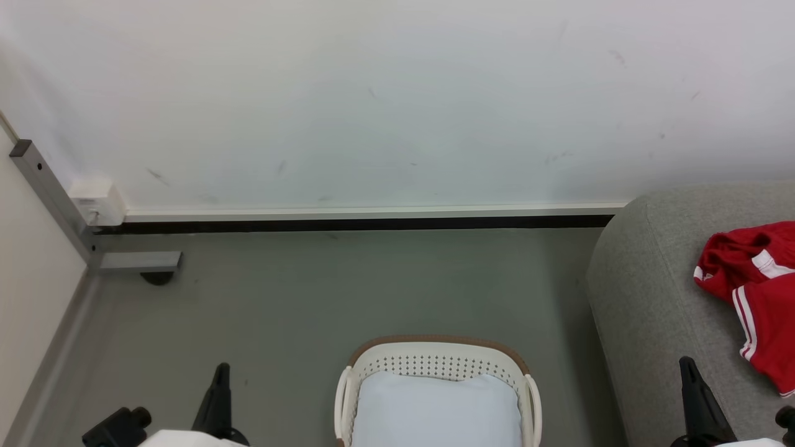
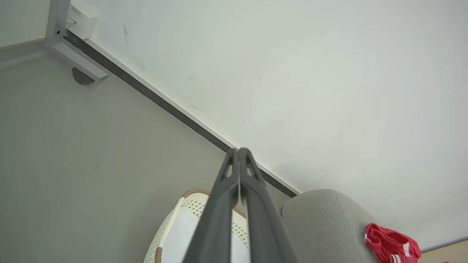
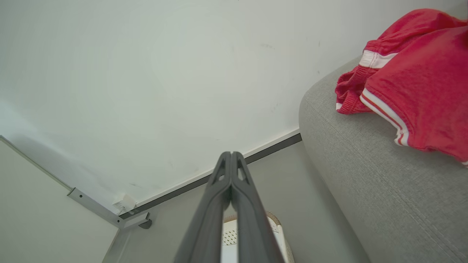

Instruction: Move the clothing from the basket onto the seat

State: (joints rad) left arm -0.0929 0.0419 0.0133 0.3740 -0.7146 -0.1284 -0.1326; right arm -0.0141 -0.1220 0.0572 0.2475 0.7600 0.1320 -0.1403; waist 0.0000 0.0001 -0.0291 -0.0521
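Red clothing [image 1: 754,298] with white stripes lies crumpled on the grey seat [image 1: 652,298] at the right; it also appears as clothing [image 3: 413,84] on the seat [image 3: 365,175] and clothing [image 2: 391,246] on the seat [image 2: 325,223]. The cream basket [image 1: 438,360] with a brown rim stands on the floor at bottom centre and holds a flat white cloth [image 1: 435,410]. My left gripper [image 1: 220,372] is shut and empty, left of the basket. Over the seat's near edge, my right gripper [image 1: 686,366] is shut and empty too. Each wrist view shows its own fingers pressed together: left gripper [image 2: 239,151], right gripper [image 3: 231,154].
A white wall with a dark baseboard [image 1: 360,223] runs behind the grey floor. A grey metal post with a foot bracket [image 1: 140,261] and a small white box [image 1: 99,202] stand at the left corner. Bare floor lies between the basket and the wall.
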